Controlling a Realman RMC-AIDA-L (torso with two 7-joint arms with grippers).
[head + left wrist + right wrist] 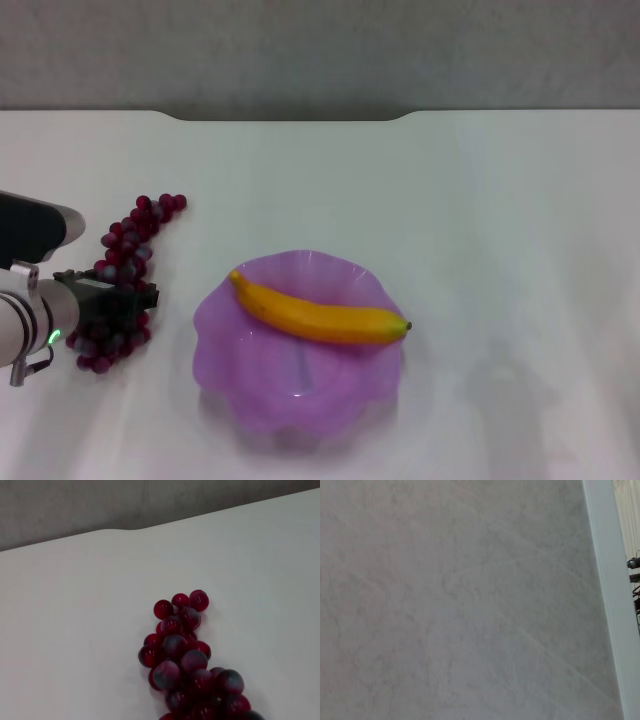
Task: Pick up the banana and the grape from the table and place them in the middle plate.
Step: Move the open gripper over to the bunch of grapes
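Soft, even overhead light washes the white table (480,200) bright, with faint glare. The purple plate (230,390) casts a pale, diffuse shadow just around its near rim. Close up, the grapes (187,660) look slightly blurred.

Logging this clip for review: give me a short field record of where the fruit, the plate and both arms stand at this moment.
banana: lying across the middle plate, done
grape: on the table, at the robot's left of the plate, apart from it
left gripper: at the near end of the grape bunch, low over it; finger state unclear
right gripper: out of sight in all views
remaining: move the grape into the plate
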